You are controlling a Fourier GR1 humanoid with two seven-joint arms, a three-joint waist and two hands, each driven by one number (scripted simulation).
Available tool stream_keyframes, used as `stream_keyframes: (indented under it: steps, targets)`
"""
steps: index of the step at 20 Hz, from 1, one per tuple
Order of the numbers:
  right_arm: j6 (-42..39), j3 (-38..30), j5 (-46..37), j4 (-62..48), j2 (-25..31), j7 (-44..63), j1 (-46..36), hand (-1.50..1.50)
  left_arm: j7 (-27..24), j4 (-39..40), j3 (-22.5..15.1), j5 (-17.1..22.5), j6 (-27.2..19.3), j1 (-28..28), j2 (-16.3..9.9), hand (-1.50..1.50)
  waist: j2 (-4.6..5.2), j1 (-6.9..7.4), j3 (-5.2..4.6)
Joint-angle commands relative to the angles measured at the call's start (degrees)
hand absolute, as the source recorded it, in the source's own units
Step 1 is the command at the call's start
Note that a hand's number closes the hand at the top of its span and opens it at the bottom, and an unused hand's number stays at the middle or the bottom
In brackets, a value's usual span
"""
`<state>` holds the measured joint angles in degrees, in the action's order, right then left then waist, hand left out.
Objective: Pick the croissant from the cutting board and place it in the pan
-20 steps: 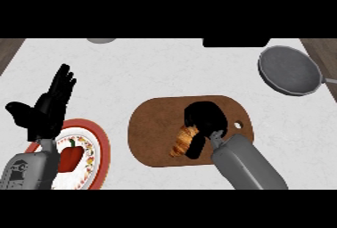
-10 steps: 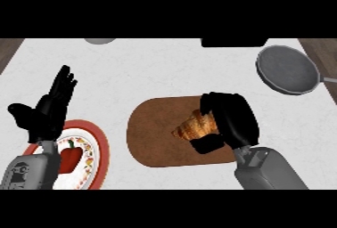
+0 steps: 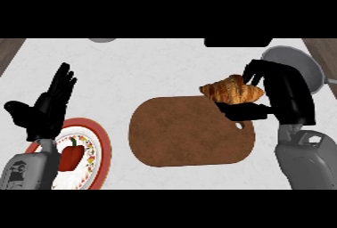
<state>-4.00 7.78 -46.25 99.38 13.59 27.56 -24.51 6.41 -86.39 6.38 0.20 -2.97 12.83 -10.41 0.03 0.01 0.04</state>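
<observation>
Right hand [image 3: 283, 95] at the right side of the view, above the far right corner of the cutting board [image 3: 191, 133], with the fingers [image 3: 253, 73] curled over the top of the croissant [image 3: 232, 91] and the thumb under it, so clamped on the croissant. Croissant golden brown, lifted off the board, showing over its upper right edge and partly over the white surface [image 3: 151, 67]. Cutting board brown, rounded, with a small hole near its right edge, lying flat in the middle of the surface, nothing lying on it. Pan [image 3: 302, 64] grey and round, at the upper right, just behind the right hand and partly hidden by it; croissant beside it on the left, not inside it. Left hand [image 3: 46, 109] at the left edge of the view, open, fingers straight and pointing up, a little apart, resting and holding nothing. Below it a plate [image 3: 99, 147] with a red rim and a patterned border, carrying a red pepper [image 3: 71, 153], partly covered by the grey left forearm. Plate well apart from the cutting board.
</observation>
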Motion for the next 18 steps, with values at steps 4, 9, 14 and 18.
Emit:
stream_keyframes:
  steps: [4, 9, 14, 18]
  targets:
    - [3.9, -16.4, 11.2, -15.5, 3.7, -11.1, -7.0, 1.5, -2.8, 1.2, 0.5, 0.3, 1.6, -1.3, -0.6, 0.0, 0.25, 0.73, 0.0]
    - [7.2, -22.9, 10.5, -33.5, 12.4, -24.0, -9.8, 1.5, 0.3, 2.3, 0.4, -0.3, 0.2, 3.3, -0.3, 0.0, 0.66, 1.12, 0.06]
    - [14.8, -24.1, 4.9, -50.1, 17.5, -33.2, -14.3, 1.5, -2.2, 3.5, -0.7, -0.5, 0.5, 2.8, 1.1, 0.0, 0.96, 2.04, 0.08]
    - [22.6, -25.9, 2.3, -63.1, 19.1, -37.8, -18.0, 1.5, -1.5, 1.3, -2.5, -1.5, 0.0, 2.3, 2.3, 0.0, 1.32, 3.4, 0.18]
